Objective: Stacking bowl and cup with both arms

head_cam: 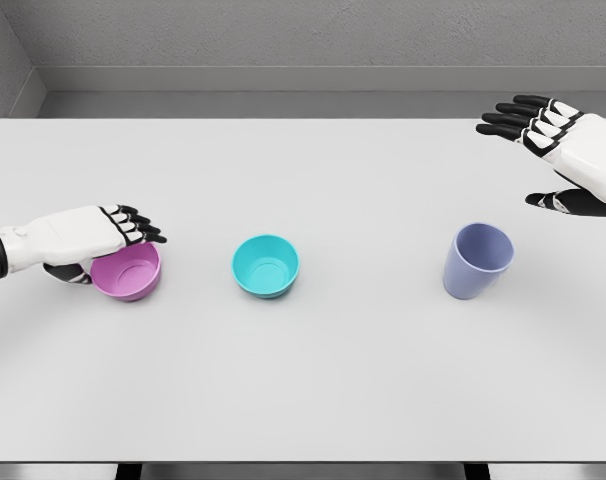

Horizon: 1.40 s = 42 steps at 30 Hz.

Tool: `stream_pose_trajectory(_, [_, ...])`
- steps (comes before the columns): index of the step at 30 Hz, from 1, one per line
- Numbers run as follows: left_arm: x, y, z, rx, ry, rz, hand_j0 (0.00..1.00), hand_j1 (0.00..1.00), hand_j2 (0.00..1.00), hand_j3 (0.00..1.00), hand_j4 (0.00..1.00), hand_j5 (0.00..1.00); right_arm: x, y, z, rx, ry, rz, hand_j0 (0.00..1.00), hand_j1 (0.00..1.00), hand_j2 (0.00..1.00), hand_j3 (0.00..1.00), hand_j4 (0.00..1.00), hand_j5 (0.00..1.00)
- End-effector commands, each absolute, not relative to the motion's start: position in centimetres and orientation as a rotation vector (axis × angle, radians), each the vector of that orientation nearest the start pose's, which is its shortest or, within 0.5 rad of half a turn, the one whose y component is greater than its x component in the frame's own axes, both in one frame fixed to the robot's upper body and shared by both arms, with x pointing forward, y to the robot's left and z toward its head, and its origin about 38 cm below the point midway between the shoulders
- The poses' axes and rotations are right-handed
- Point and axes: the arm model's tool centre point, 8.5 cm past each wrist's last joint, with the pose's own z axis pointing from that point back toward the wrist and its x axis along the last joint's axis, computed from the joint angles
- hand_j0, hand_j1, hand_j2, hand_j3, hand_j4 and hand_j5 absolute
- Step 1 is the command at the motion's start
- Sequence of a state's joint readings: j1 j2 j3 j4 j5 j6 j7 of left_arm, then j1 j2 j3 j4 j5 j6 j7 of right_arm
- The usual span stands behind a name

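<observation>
Grey walls (283, 40) back a pale surface (313, 380) carrying three open-topped vessels in a row, all upright and well apart from one another.

Pink bowl (129, 273): at 9 o'clock on the surface, nothing visible inside it. Teal bowl (266, 265): near the centre, between the other two; its interior shows only its own base. Blue cup (477, 260): at 3 o'clock, leaning slightly in this view, its inside also bare as far as can be seen.

Left hand (83, 240): its arm enters from the left edge and the hand lies over the pink bowl's rim at the bowl's 10 o'clock side. The dark-tipped fingers (143, 228) stretch across the top of the rim, while a dark part of the hand, seemingly the thumb, shows below at the bowl's outer wall on the 9 o'clock side. The hand brackets the rim; whether it presses firmly enough to grip cannot be told.

Right hand (568, 150): at 2 o'clock, raised above the surface, its fingers (513, 115) spread and extended toward 9 o'clock, thumb apart below, holding nothing. The blue cup stands at 7 o'clock of this hand, clearly apart from it.
</observation>
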<state>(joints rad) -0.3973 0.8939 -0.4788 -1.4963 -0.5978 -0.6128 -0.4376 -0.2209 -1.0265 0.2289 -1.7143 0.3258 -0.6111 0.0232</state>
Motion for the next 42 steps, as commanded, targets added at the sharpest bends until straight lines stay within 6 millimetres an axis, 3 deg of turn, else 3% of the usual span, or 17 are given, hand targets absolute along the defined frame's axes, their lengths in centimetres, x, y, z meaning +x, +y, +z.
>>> stream_pose_trajectory(1, [39.4,34.6,16.8,0.498,-1.243,-2.151,1.0,1.0,1.0,1.0,1.0,1.0,36.2,-35.9,27.8,0.902,2.649,-2.334,1.0,1.0,1.0,1.0,1.0,1.0])
stream_pose_trajectory(20, [38.9,33.9,16.4,0.464,-1.203,-2.205,1.0,1.0,1.0,1.0,1.0,1.0,36.2,-36.0,27.7,0.903,2.651,-2.339,1.0,1.0,1.0,1.0,1.0,1.0])
stream_pose_trajectory(23, [38.8,33.8,16.5,0.465,-1.199,-2.21,0.83,0.83,0.83,0.83,0.83,0.83,36.2,-36.0,27.8,0.904,2.651,-2.337,1.0,1.0,1.0,1.0,1.0,1.0])
stream_pose_trajectory(30, [38.8,33.8,16.5,0.468,-1.198,-2.215,0.71,0.71,0.71,0.71,0.71,0.71,36.2,-36.0,27.8,0.904,2.652,-2.335,1.0,1.0,1.0,1.0,1.0,1.0])
stream_pose_trajectory(32, [38.8,33.7,16.5,0.466,-1.202,-2.214,0.63,0.63,0.63,0.63,0.63,0.63,36.2,-36.0,27.8,0.905,2.649,-2.339,1.0,1.0,1.0,1.0,1.0,1.0])
stream_pose_trajectory(42, [39.2,33.7,17.8,0.458,-1.282,-2.153,0.62,0.62,0.62,0.62,0.62,0.62,36.2,-36.0,27.7,0.903,2.651,-2.339,1.0,1.0,1.0,1.0,1.0,1.0])
